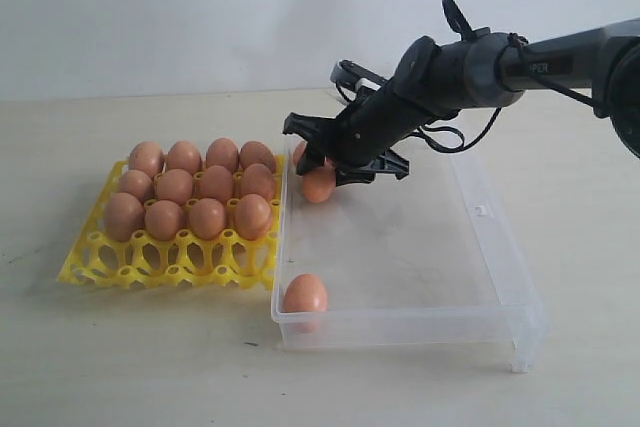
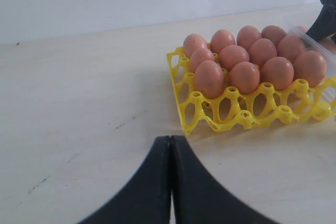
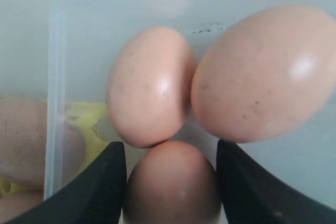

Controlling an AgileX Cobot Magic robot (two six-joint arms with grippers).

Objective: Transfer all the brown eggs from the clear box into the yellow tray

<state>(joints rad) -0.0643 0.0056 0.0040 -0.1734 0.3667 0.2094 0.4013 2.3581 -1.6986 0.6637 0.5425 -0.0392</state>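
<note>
My right gripper (image 3: 171, 153) stood astride one brown egg (image 3: 170, 187) in the clear box (image 1: 500, 277), gripping or merely flanking, I could not tell; two eggs (image 3: 149, 85) lay just ahead, touching; yellow tray (image 1: 100, 257) sat beyond the box wall; my left gripper (image 2: 170, 139) was closed tight

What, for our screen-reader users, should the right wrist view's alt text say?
The right gripper's black fingers flank one brown egg, with two more eggs touching beyond it in a corner of the clear box. The yellow tray shows through its wall.
</note>
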